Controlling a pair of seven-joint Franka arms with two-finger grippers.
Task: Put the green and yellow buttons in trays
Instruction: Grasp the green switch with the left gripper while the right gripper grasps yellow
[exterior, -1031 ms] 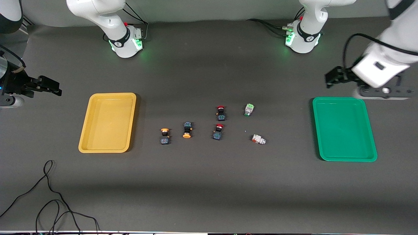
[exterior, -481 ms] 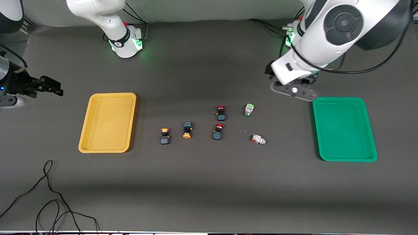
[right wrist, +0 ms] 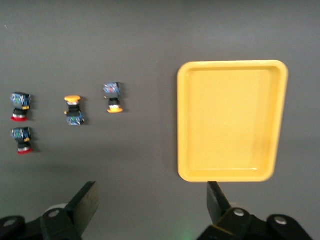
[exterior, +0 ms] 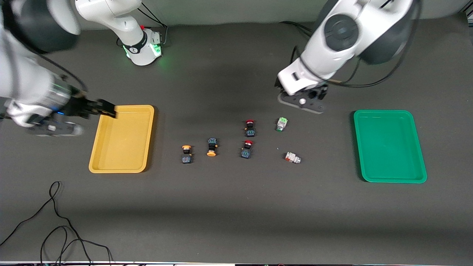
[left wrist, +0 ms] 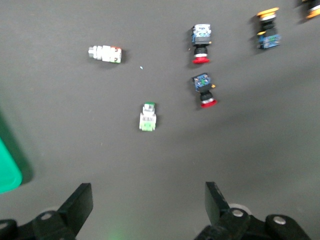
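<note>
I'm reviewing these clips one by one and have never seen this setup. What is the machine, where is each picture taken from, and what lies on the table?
Two white robot arms stand at a dark table. One picture looks down from a high camera facing them; the other two come from cameras on each arm's wrist. The left gripper, open and holding nothing, is over bare table near the pale green button. The right gripper, also open and holding nothing, is at the yellow tray. The green tray lies toward the left arm's end. Between the trays lie six small buttons, among them two yellow-capped ones and two red-capped ones.
</note>
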